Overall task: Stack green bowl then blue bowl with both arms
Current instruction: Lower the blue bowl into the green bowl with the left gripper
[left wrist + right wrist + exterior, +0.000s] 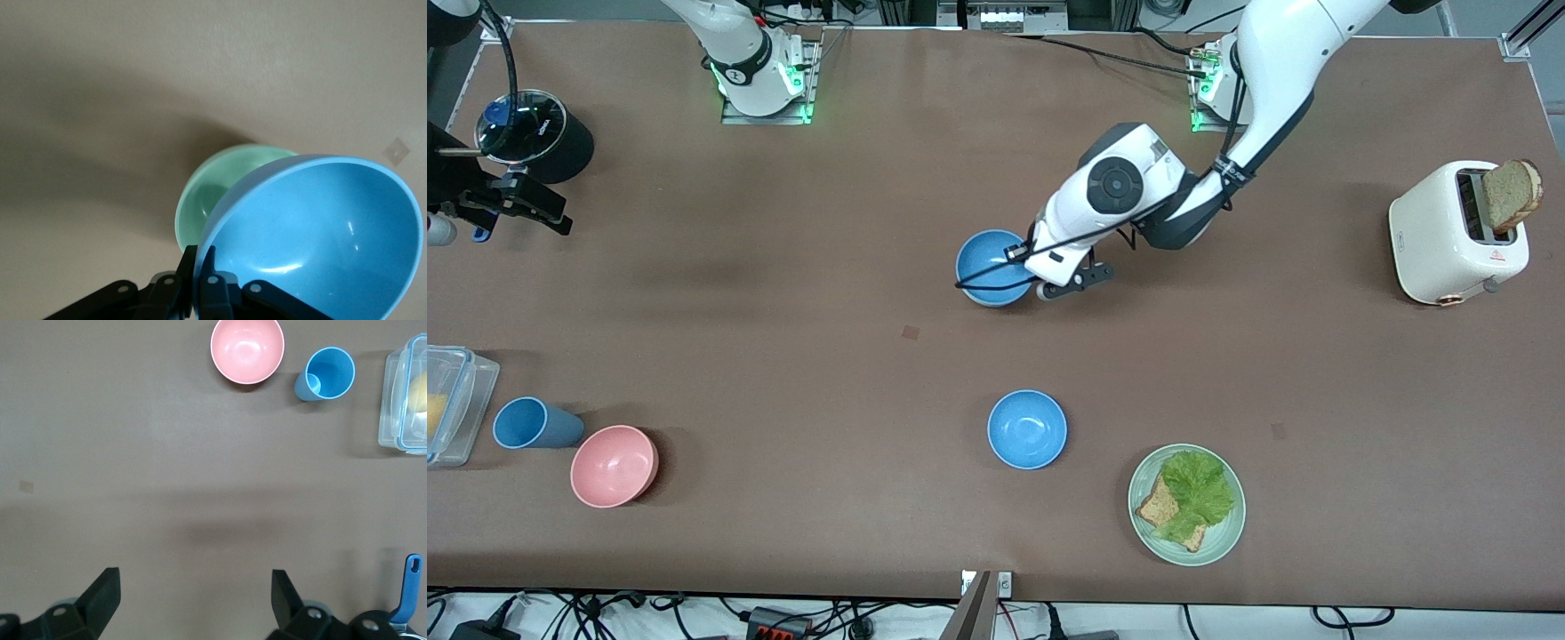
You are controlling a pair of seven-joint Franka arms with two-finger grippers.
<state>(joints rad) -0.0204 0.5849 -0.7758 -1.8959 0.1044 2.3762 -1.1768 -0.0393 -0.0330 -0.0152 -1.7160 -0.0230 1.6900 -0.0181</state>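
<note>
Front camera looks down on the table [783, 356]; 2 wrist cameras face it closer.

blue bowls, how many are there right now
2. One blue bowl is held by its rim in the shut left gripper, tilted above the green bowl mid-table. The other blue bowl sits on the table nearer the front camera, beside the lettuce plate.

Toaster [1454, 233] with bread slice [1512, 194] at left arm's end. Plate [1229, 524] holds lettuce [1199, 493] and bread. Pink bowl [614, 465] beside blue cup [532, 423]; clear container [463, 391] adjacent.
</note>
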